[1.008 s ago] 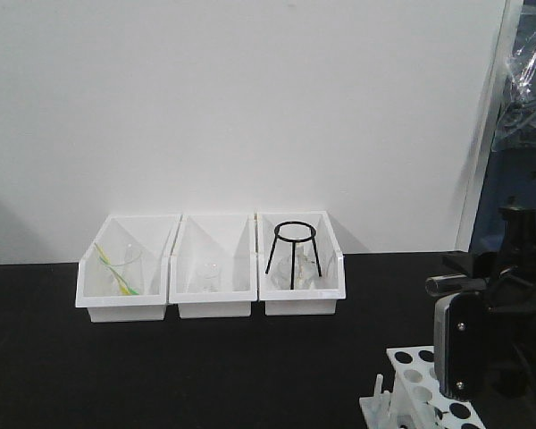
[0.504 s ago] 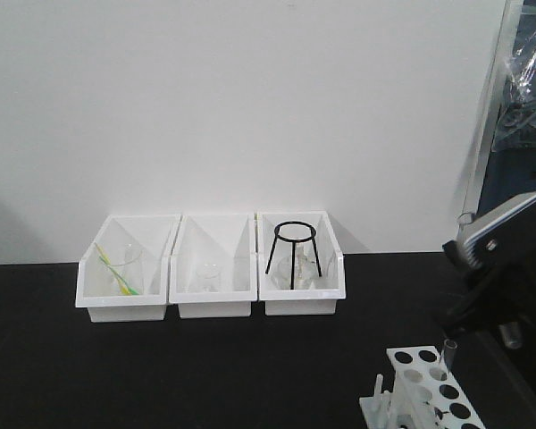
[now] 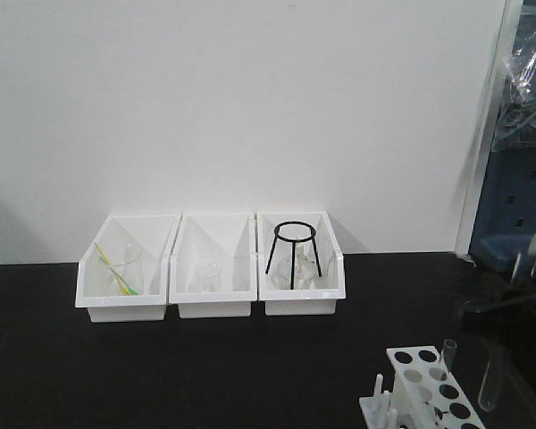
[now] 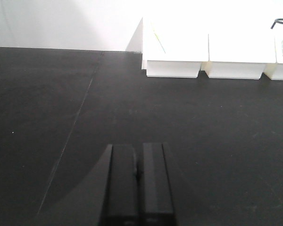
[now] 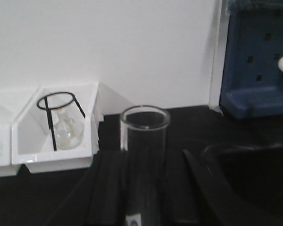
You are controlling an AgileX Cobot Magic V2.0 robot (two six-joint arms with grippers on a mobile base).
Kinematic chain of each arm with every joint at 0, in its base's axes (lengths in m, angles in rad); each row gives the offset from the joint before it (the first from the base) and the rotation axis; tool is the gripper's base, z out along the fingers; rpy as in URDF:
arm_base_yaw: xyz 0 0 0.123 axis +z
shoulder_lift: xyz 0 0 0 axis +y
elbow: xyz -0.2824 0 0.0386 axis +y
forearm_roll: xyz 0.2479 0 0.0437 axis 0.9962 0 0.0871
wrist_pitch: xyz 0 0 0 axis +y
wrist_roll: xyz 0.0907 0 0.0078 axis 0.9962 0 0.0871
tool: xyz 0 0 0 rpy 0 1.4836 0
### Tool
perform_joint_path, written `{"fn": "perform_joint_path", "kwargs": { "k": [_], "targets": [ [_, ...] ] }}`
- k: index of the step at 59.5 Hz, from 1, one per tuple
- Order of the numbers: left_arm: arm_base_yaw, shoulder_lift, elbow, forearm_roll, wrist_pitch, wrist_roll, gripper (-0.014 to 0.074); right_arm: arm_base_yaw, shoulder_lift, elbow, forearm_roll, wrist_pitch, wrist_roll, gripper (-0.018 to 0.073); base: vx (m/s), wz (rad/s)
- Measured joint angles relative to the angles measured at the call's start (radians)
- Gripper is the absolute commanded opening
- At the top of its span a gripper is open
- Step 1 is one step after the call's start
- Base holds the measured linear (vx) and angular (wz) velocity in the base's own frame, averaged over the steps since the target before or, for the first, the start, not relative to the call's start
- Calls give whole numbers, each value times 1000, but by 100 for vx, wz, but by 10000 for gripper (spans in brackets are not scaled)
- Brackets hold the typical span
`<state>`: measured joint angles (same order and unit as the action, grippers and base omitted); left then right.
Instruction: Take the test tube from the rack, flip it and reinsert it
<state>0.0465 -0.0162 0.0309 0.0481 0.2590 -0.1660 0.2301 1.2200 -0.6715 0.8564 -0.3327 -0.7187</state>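
Now swung off the rack [image 3: 422, 367], right end effector [image 5: 144, 162] grips the test tube [image 5: 145, 136]; left end effector [image 4: 138, 148] closed.

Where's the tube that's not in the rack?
Right wrist view: the tube sits between the right gripper's fingers; front view shows it just right of the rack.

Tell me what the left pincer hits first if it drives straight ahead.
Bare black table lies ahead of the left pincer. Farther on, its line meets roughly the left corner of the leftmost white bin; it might clip that or slip past to the wall. Depth is unclear.
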Motion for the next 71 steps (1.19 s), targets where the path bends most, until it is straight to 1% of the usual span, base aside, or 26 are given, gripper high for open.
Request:
{"fn": "perform_joint_path", "kwargs": {
  "k": [4, 8, 17, 19, 23, 28, 32, 49, 71],
  "targets": [
    [0, 0, 0, 0, 0, 0, -6, 0, 0, 42, -64, -36, 56, -9, 0, 0],
    [0, 0, 0, 0, 0, 0, -6, 0, 0, 82, -183, -88, 161, -9, 0, 0],
    [0, 0, 0, 0, 0, 0, -6, 0, 0, 124, -499, -223, 471, -9, 0, 0],
    [0, 0, 0, 0, 0, 0, -6, 0, 0, 131, -584, -267, 554, -9, 0, 0],
    [0, 0, 0, 0, 0, 0, -6, 0, 1, 140, -690, -320, 641, -9, 0, 0],
    [0, 0, 0, 0, 0, 0, -6, 0, 20, 153, -772, -346, 698, -9, 0, 0],
    [0, 0, 0, 0, 0, 0, -6, 0, 45, 167, -794, -354, 712, -9, 0, 0],
    [0, 0, 0, 0, 0, 0, -6, 0, 131, 183, -802, -432, 719, -9, 0, 0],
    [0, 0, 0, 0, 0, 0, -6, 0, 219, 183, -803, -457, 719, -9, 0, 0]
  ]
}}
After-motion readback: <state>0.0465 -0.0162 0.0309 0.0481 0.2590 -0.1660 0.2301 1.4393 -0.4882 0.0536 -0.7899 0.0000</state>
